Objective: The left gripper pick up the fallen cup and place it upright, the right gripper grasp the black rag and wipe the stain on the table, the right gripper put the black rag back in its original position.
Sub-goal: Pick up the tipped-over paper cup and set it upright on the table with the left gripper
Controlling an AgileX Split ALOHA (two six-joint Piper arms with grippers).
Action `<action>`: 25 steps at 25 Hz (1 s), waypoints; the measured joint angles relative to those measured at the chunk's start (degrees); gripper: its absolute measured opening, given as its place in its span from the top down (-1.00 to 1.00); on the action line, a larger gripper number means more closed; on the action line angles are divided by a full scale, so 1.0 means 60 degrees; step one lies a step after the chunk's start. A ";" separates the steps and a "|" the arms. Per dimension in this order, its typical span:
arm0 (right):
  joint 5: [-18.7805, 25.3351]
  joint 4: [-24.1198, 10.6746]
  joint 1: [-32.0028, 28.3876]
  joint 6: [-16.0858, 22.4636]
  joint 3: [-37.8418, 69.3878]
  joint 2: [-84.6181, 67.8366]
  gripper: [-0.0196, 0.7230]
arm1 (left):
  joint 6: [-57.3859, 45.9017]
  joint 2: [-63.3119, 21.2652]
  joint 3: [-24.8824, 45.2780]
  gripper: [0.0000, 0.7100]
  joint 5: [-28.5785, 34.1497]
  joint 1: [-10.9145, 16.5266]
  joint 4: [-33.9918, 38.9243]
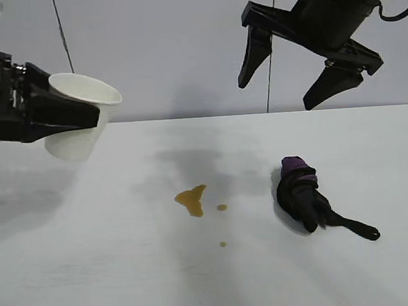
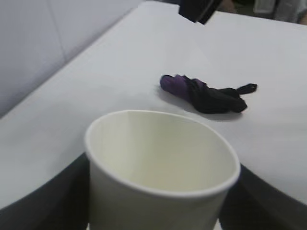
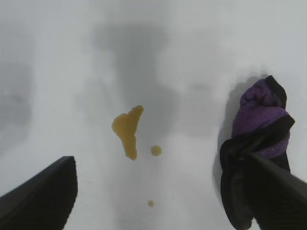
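Note:
The white paper cup (image 1: pixel 81 98) hangs tilted above the table's (image 1: pixel 94 280) left side, mouth up and leaning toward the middle. My left gripper (image 1: pixel 83 121) is shut on the cup. In the left wrist view the cup (image 2: pixel 163 163) fills the foreground, with a dark finger (image 2: pixel 53 201) on each side. The amber stain (image 1: pixel 192 199) lies mid-table with two small droplets. The black rag (image 1: pixel 301 195) with its purple patch lies to the right of the stain. My right gripper (image 1: pixel 276 96) hangs open, high above the rag. In the right wrist view the stain (image 3: pixel 127 129) and rag (image 3: pixel 261 129) show beneath the gripper (image 3: pixel 158 160).
A grey wall rises behind the table's far edge, with two thin cables (image 1: pixel 62 30) hanging down it. The rag's thin black tail (image 1: pixel 360 229) trails toward the front right. Bare tabletop lies under the cup and along the front.

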 joint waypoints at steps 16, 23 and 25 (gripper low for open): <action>-0.0009 -0.0173 0.0000 -0.0011 0.0000 0.0000 -0.78 | 0.1820 0.3305 -0.0037 -0.32 0.0875 0.0305 -0.0319; -0.0009 -0.0180 0.0000 -0.0011 0.0000 0.0000 -0.78 | 0.1860 0.3305 -0.0101 -0.85 0.0875 0.0305 -0.0337; 0.0013 -0.0180 0.0000 -0.0011 0.0000 0.0000 -0.78 | 0.1572 0.3286 -0.0101 -0.91 0.0875 0.0305 -0.0337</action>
